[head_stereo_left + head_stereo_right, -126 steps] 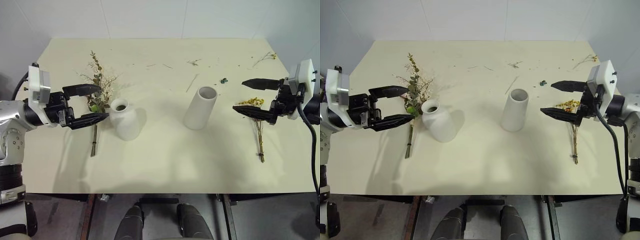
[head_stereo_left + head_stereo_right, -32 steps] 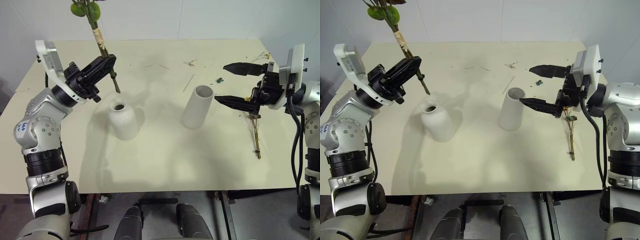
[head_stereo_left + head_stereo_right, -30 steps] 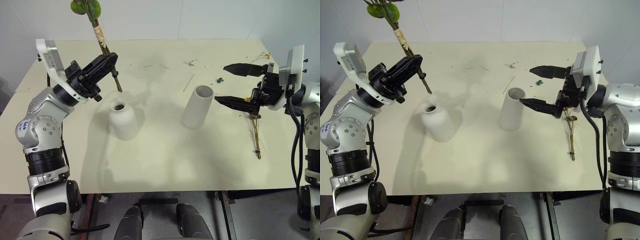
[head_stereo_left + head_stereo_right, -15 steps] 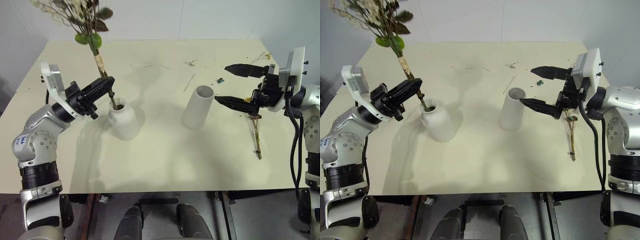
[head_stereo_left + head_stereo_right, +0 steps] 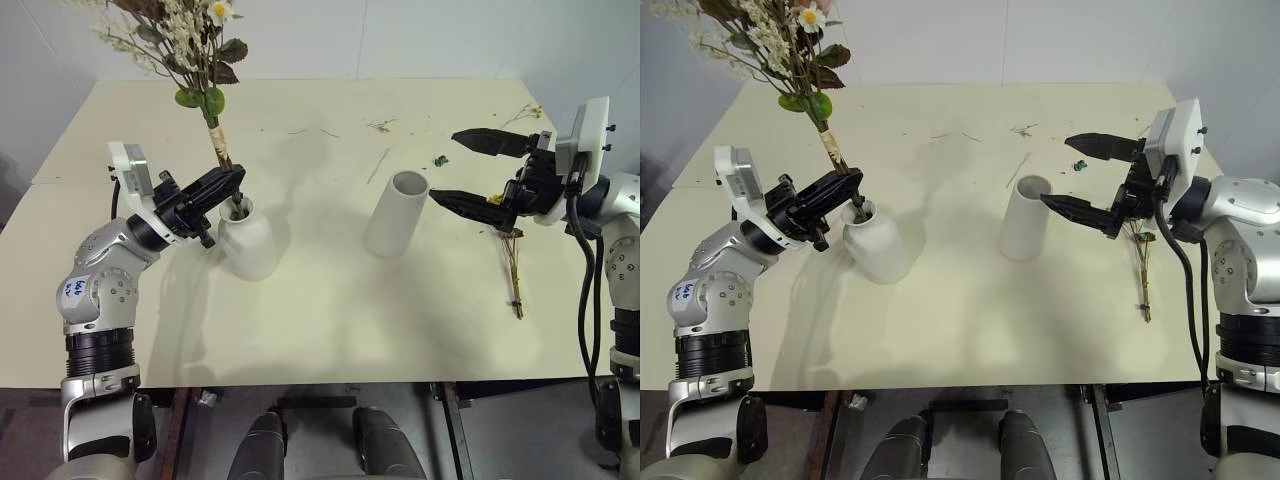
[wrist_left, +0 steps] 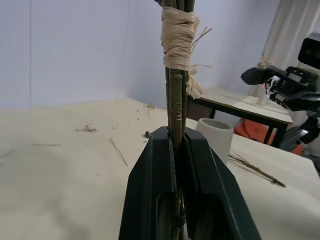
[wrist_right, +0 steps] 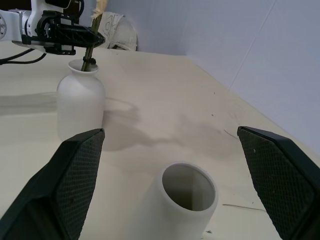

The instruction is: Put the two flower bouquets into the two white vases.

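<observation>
**A:** Stems of the big bouquet (image 5: 190, 40) are entering the neck of the squat vase (image 5: 248, 240), which is standing on the left of the table (image 5: 330, 300). The left gripper (image 5: 232, 185) is clamping the stems just above the vase mouth, fingers closed tight on them; the raffia binding is sitting a little above the grip, and the blooms are leaning up and to the far left.

**B:** Step in hand, then?

**A:** Seating the first bouquet. Judging by the stems in the opening, insertion is under way but not released.

**B:** Right side?

**A:** The right gripper (image 5: 1080, 175) is hovering with its jaws spread wide and holding nothing, just right of the cylinder vase (image 5: 1024, 217). The yellow sprig (image 5: 1140, 265) is lying flat on the table beneath and nearer than that gripper, stem pointing toward the near edge.

**B:** Next move?

**A:** Probably letting go on the left without tipping the vase, then the right arm descending onto the sprig's thin stem. A low, centred pinch seems needed.
</observation>
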You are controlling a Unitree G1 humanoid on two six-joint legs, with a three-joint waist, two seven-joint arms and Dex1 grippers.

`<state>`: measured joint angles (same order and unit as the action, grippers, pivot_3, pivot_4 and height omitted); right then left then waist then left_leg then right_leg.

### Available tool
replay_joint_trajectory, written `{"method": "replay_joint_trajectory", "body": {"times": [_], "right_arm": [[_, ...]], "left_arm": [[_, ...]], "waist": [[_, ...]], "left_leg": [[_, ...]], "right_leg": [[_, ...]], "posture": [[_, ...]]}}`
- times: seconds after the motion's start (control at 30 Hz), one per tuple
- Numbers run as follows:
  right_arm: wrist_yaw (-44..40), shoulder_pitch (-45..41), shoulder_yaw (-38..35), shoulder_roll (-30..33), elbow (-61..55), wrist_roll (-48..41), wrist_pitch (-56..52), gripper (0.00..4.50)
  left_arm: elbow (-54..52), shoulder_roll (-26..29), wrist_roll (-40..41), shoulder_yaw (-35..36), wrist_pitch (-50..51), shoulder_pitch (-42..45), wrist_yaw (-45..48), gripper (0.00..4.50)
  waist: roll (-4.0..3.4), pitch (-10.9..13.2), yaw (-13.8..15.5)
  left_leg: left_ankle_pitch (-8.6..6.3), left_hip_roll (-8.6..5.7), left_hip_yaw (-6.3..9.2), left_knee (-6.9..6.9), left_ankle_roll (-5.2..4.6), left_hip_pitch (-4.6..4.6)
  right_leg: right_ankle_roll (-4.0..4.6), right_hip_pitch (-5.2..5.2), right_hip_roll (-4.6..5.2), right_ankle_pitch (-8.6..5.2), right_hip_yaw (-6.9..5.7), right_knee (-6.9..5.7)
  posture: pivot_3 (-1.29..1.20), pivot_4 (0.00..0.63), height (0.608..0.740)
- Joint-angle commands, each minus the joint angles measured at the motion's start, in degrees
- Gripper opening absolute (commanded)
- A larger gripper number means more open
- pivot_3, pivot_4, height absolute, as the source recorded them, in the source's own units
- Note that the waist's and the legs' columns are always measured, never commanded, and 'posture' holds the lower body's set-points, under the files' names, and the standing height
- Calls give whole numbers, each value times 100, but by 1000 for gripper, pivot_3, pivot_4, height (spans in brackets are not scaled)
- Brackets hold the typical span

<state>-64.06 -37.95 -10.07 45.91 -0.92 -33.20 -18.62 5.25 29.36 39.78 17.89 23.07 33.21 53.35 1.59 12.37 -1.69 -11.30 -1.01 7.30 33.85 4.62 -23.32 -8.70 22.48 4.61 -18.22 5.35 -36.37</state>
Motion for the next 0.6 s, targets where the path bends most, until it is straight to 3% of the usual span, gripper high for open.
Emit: {"method": "replay_joint_trajectory", "body": {"times": [0.03,0.23,0.43,0.47,0.6], "right_arm": [[54,-36,-269,25,-192,-127,54,4500],[124,-42,-272,-101,-77,-130,100,4500],[118,-104,-220,-262,63,-23,196,4500],[102,-109,-208,-267,84,-8,211,4500],[123,-123,-89,-182,168,229,240,4500]], "left_arm": [[-472,236,286,290,91,-69,-24,656],[-1110,680,303,292,210,-581,82,2383],[-1041,1011,-20,291,-55,-607,141,4241],[-1053,1127,-31,277,-17,-633,212,4447],[-785,2053,-213,177,473,-782,565,4447]], "waist": [[0,0,-8],[-1,0,-12],[0,0,7],[0,0,4],[-1,0,-42]], "left_leg": [[0,0,0,0,0,0],[-2,5,-6,-9,-3,2],[-3,5,-5,-3,-3,1],[-3,5,-6,-4,-3,0],[-5,9,-12,-24,-6,2]], "right_leg": [[0,0,0,0,0,0],[0,1,-4,0,5,8],[1,-2,-4,3,4,14],[1,-3,-4,4,5,17],[2,0,-6,5,8,31]], "posture": [[0,150,740],[0,150,740],[0,150,740],[0,150,740],[0,150,740]]}}
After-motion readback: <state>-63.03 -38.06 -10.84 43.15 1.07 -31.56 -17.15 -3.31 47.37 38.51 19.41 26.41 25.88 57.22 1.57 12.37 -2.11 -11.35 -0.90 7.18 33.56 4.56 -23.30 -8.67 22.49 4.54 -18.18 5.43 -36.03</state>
